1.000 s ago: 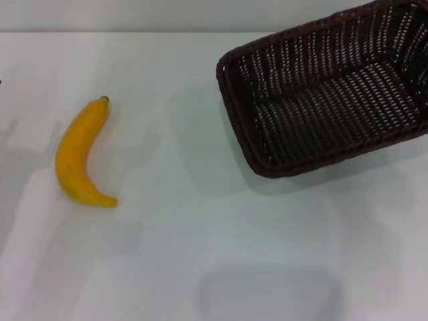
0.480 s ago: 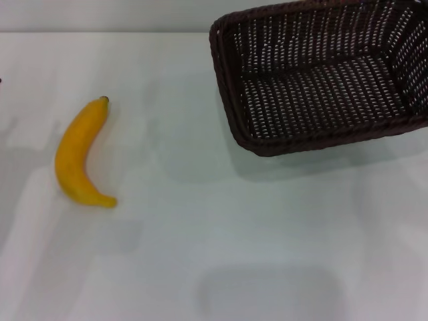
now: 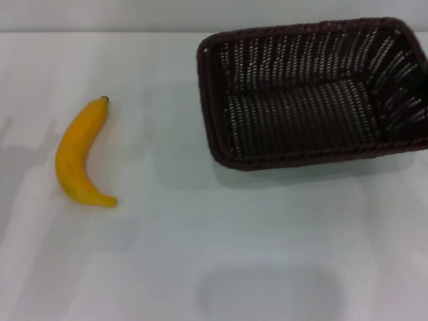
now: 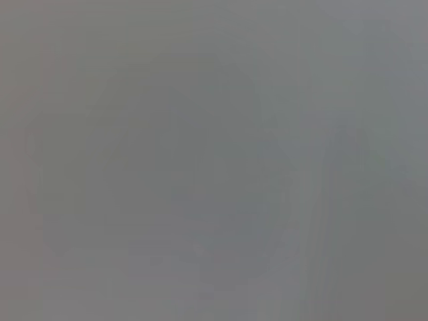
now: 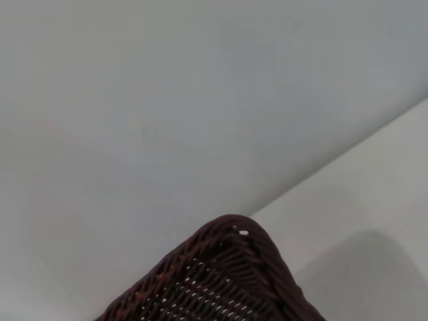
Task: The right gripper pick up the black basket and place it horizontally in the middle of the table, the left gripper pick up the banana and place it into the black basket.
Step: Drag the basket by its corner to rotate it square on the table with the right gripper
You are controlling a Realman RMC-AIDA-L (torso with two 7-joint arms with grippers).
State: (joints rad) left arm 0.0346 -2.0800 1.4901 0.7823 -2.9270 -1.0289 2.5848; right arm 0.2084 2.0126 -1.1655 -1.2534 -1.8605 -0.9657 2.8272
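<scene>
The yellow banana [image 3: 79,155] lies on the white table [image 3: 174,234] at the left, stem end pointing away from me. The black basket [image 3: 211,100] hangs at the upper right, its long side running nearly across the view, with its shadow on the table just below it. My right gripper [image 3: 419,83] shows only as a dark shape on the basket's right end wall, at the picture's edge, and is shut on that wall. One corner of the basket's rim [image 5: 231,244] fills the bottom of the right wrist view. My left gripper is out of view.
The table's back edge [image 3: 100,31] meets a pale wall. A faint grey shadow [image 3: 267,294] lies on the table near the front. The left wrist view is plain grey.
The basket has swung from a diagonal tilt to nearly level across the view and shifted left toward the middle. The banana has not moved.
</scene>
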